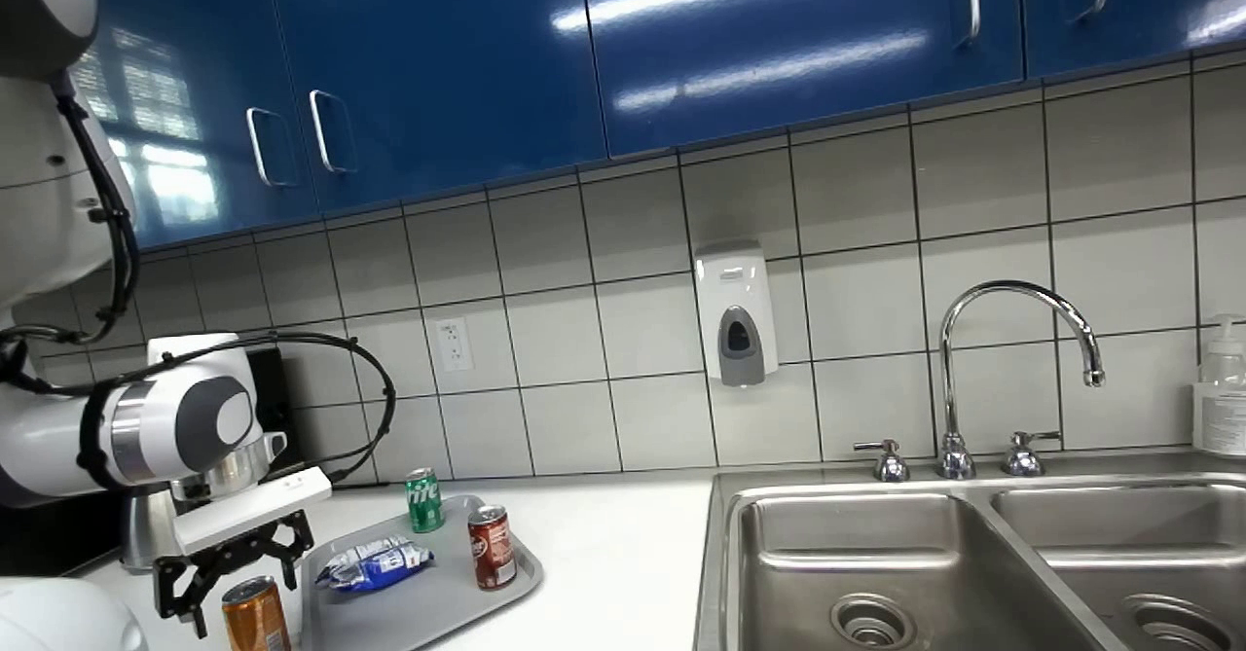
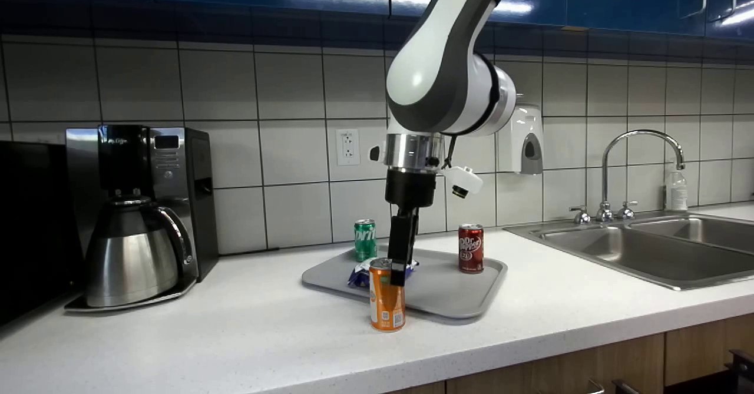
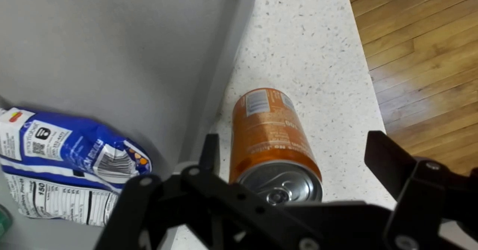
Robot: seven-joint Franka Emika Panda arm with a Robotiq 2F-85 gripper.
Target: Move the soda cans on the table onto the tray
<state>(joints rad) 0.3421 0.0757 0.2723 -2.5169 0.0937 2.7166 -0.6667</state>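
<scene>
The orange can (image 2: 387, 308) stands upright on the white table (image 2: 235, 335), just outside the rim of the grey tray (image 2: 459, 305). The green can (image 1: 424, 500) and the red can (image 1: 493, 549) stand upright on the tray, in both exterior views. My gripper (image 3: 293, 139) is open above the orange can. In the wrist view, the orange can (image 3: 269, 126) lies between the two fingers, nearer the left one, with a wide gap to the right one. No finger visibly touches it. The red can is out of the wrist view; a green sliver shows at its lower left.
A blue and white snack bag (image 3: 74, 156) lies on the tray between the cans. A coffee maker with a steel pot (image 2: 132, 252) stands at the back. A double sink (image 1: 857, 554) with a faucet (image 1: 954, 369) adjoins the table. Blue cabinets (image 1: 438, 67) hang above.
</scene>
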